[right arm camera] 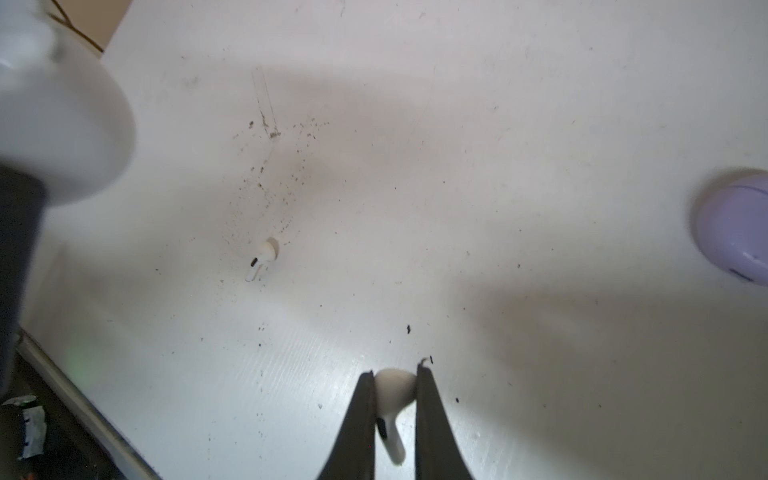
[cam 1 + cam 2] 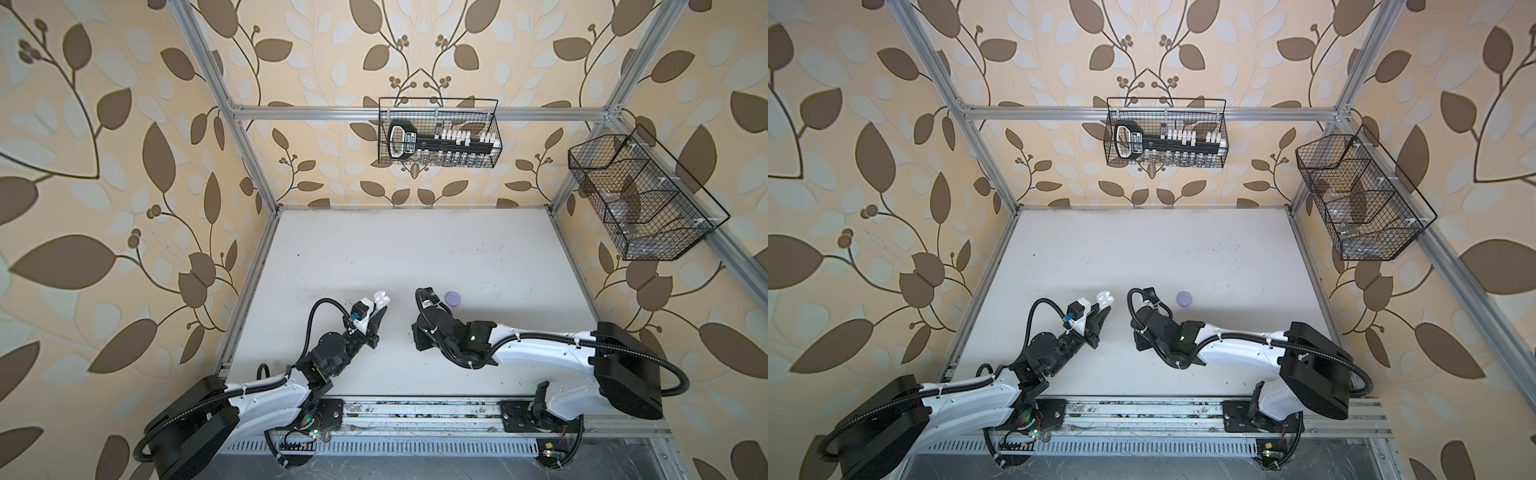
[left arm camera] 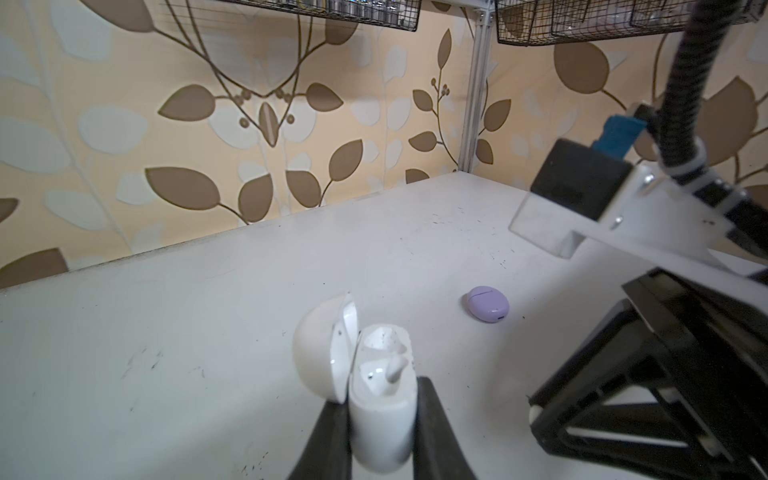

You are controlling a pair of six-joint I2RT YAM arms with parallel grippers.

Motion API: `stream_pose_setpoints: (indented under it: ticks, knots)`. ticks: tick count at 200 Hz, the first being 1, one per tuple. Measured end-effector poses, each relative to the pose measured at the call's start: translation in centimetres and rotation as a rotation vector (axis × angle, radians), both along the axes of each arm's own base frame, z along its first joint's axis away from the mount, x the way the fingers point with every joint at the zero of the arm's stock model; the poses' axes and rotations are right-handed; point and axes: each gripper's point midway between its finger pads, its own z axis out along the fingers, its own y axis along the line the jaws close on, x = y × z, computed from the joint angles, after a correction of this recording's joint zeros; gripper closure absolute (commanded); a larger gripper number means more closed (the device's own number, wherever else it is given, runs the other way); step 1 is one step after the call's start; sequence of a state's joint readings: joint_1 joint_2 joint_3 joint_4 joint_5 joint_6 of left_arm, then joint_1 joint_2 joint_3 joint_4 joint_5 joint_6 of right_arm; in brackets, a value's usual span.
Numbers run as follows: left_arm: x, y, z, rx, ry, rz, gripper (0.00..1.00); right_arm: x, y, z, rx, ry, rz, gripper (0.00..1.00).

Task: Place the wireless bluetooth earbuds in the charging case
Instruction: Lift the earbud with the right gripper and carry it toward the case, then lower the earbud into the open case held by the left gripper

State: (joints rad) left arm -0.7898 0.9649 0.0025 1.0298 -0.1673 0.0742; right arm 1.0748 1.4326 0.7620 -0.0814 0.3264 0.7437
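Gripping a white earbud [image 1: 395, 388], the right gripper [image 1: 395, 372] has its jaws closed on the rounded head, and the stem points back along the jaws. I cannot tell if this earbud touches the desk [image 1: 498, 166] or is a little above it.

A second white earbud [image 1: 262, 259] lies loose on the desk, on its side. It is between the white charging case [image 1: 62, 104] and the held earbud, apart from both.

The white charging case is held by the left gripper [image 3: 378, 392], whose jaws are closed on the lower body of the case, one on each side. The lid [image 3: 324, 353] stands open beside the body. Inside the case a small white shape shows in the wells, but I cannot tell if it is an earbud.

A lavender case [image 2: 453, 298], closed, lies on the desk on the right arm's side of the white charging case, well apart from it. In both top views the wrist of the right arm is between the two cases, and it hides its own jaws there.

Far behind the white charging case, two wire baskets [image 2: 438, 133] hang on the wall frame, one toward the middle and one at the right side.
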Motion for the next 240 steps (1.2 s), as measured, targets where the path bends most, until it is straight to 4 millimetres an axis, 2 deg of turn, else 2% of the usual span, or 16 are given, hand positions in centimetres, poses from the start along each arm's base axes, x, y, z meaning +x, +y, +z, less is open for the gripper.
stream_pose_setpoints:
  ticks: [47,79,143,177,201,240]
  knots:
    - [-1.3,-1.3,0.9,-0.007,-0.034,-0.108,1.0,0.8,-0.5,3.3,0.115,-0.113,-0.034,0.91]
    - [-1.9,-1.3,1.5,-0.003,-0.052,-0.133,1.0,1.4,-0.8,5.5,0.185,-0.189,-0.044,0.9]
    - [-2.1,-1.8,-0.6,0.058,-0.002,-0.162,1.0,2.3,-0.1,8.6,0.301,-0.312,-0.028,0.9]
    - [-2.1,-1.8,-0.5,0.058,-0.003,-0.163,1.0,2.2,0.9,10.5,0.363,-0.364,0.007,0.9]
    - [-2.1,-1.8,-0.5,0.057,-0.005,-0.163,1.0,2.1,1.6,10.9,0.391,-0.378,0.028,0.9]
    - [-2.1,-1.8,0.2,0.037,-0.026,-0.16,1.0,1.8,3.2,9.7,0.388,-0.368,0.068,0.9]
